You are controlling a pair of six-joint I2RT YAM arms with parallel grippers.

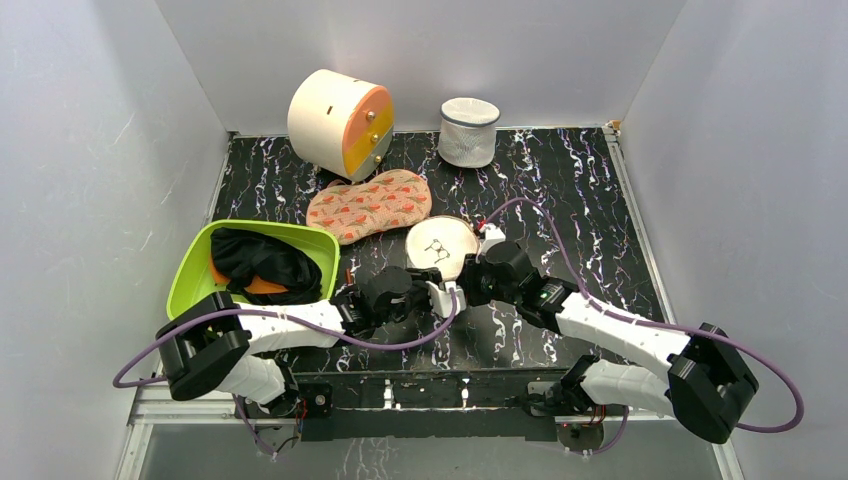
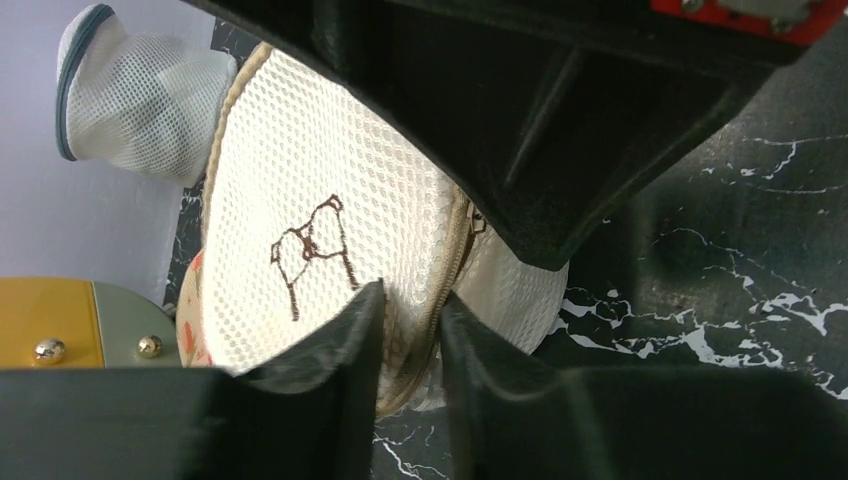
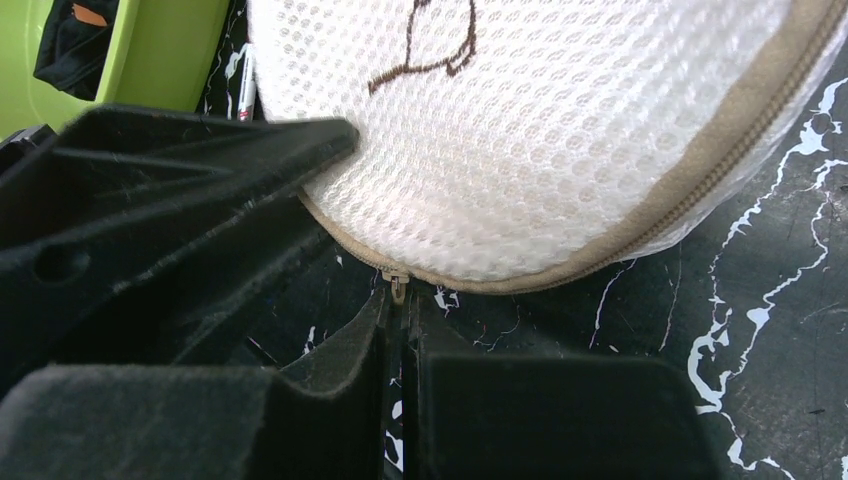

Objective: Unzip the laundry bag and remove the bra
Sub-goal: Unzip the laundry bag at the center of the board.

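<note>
The round cream mesh laundry bag (image 1: 442, 245) with tan zip trim and a small line drawing lies mid-table. It fills the left wrist view (image 2: 300, 200) and the right wrist view (image 3: 560, 130). My left gripper (image 1: 438, 296) is at its near edge; in the left wrist view (image 2: 410, 325) it is shut on the bag's rim, with mesh and tan trim pinched between the fingers. My right gripper (image 1: 466, 284) sits just beside it, shut (image 3: 400, 325) on the small zip pull (image 3: 397, 287). The zip looks closed. The bra is hidden.
A green bin (image 1: 190, 270) holding a black garment (image 1: 262, 262) stands at the left. An orange patterned cloth (image 1: 368, 203) lies behind the bag. A round cream drawer box (image 1: 335, 122) and a white cylindrical mesh bag (image 1: 468, 130) stand at the back wall.
</note>
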